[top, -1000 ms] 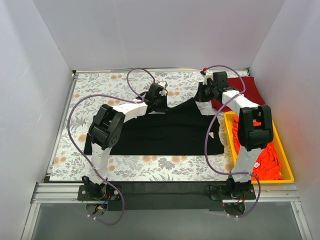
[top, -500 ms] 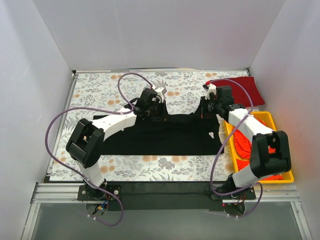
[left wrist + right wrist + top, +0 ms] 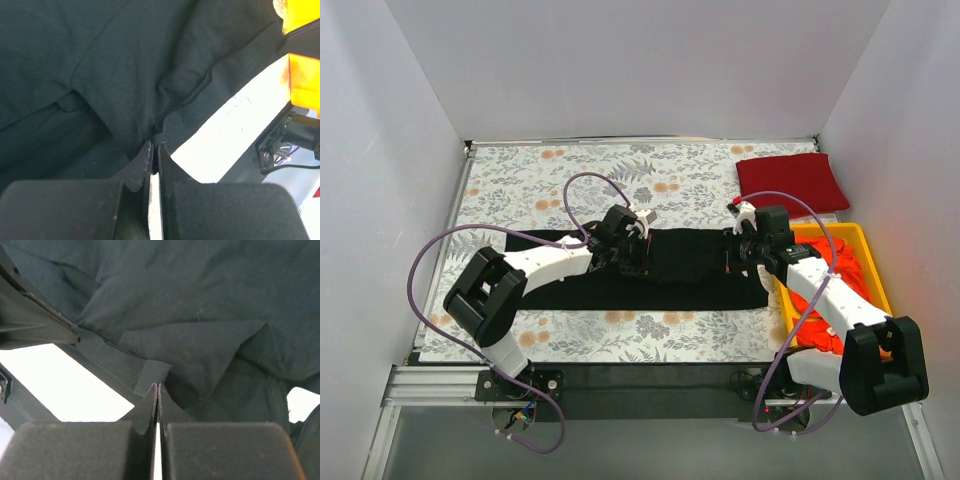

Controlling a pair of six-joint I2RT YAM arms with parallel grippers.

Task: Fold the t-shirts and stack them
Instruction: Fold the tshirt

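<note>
- The surface (image 3: 520,185) is covered with a floral cloth.
- The black t-shirt (image 3: 690,280) is laid as a long, flat band across the middle of the surface, nearer the near edge, with its right end just beside the yellow bin (image 3: 830,228).
- The yellow bin is set at the right edge, and orange-red t-shirts (image 3: 840,252) are heaped in it.
- A dark red t-shirt (image 3: 790,180) is folded at the far right corner.
- The left gripper (image 3: 154,150) is closed, and the black t-shirt's hem is pinched in it.
- The right gripper (image 3: 158,387) is closed, and a fold of the same black cloth is pinched in it.
</note>
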